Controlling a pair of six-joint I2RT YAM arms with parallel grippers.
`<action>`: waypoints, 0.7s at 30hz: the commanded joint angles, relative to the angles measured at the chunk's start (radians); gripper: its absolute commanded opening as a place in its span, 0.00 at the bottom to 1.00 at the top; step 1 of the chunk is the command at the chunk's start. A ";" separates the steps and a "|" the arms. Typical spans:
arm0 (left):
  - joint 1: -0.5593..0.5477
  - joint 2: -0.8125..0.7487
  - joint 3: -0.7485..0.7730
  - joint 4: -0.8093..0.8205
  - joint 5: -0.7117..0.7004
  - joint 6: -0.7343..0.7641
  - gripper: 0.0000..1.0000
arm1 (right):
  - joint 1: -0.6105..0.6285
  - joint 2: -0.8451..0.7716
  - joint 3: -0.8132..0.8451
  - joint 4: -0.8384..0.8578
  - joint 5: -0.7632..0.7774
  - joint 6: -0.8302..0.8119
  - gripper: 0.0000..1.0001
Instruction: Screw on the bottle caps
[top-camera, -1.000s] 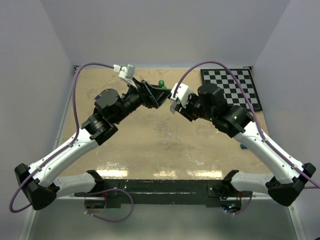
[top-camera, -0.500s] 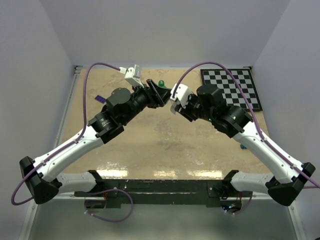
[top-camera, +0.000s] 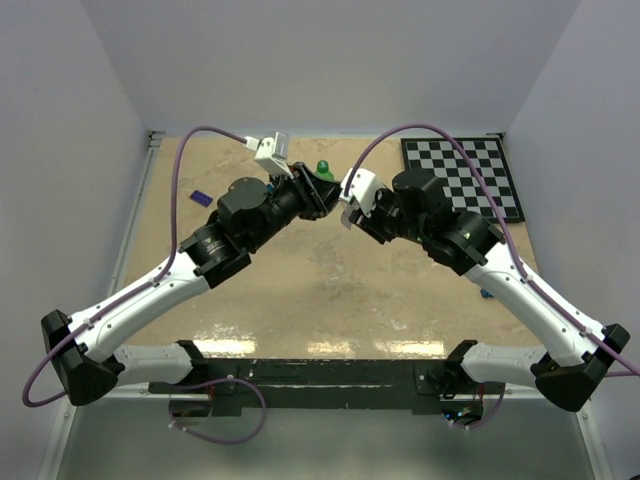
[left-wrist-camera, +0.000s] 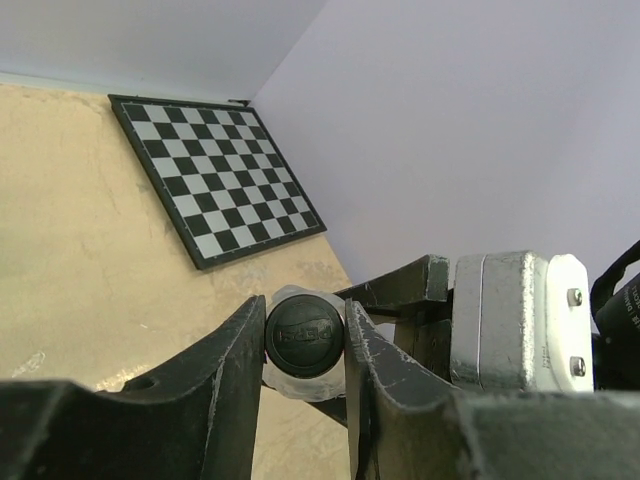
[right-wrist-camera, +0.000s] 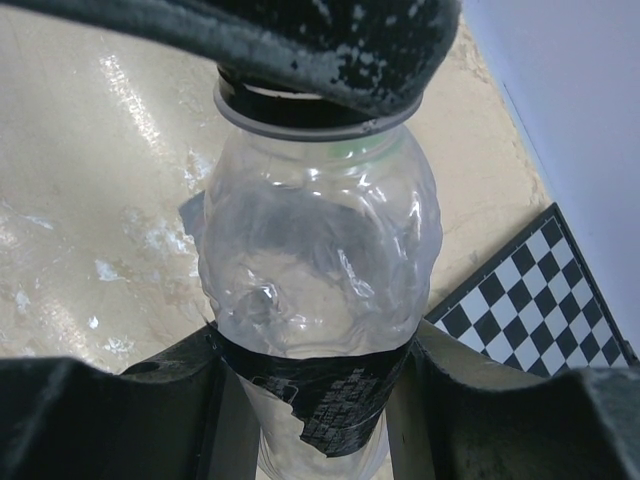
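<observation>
Black cap (left-wrist-camera: 304, 335): sits on the neck of the clear bottle (right-wrist-camera: 315, 250), pressed from both sides by the left tool (left-wrist-camera: 305, 328).
Clear bottle: held between the two tools over the far half of the surface (top-camera: 300, 290), about midway between its left and right edges.
Left tool: clenched on the black cap.
Right tool (right-wrist-camera: 312, 405): grasping the clear bottle at its dark label band.
Green bottle (top-camera: 323, 167): by the far edge, just beyond the tools.
Checkerboard (top-camera: 462, 175): flat in the far right corner.
</observation>
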 joint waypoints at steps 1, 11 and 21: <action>-0.007 0.000 0.032 0.035 0.020 0.062 0.00 | 0.003 -0.010 0.004 0.052 -0.012 0.010 0.00; 0.020 -0.059 0.029 0.124 0.193 0.444 0.00 | 0.003 -0.043 0.010 0.055 -0.160 -0.004 0.00; 0.215 -0.102 -0.079 0.170 0.955 0.836 0.00 | 0.003 -0.044 0.040 0.024 -0.290 -0.016 0.00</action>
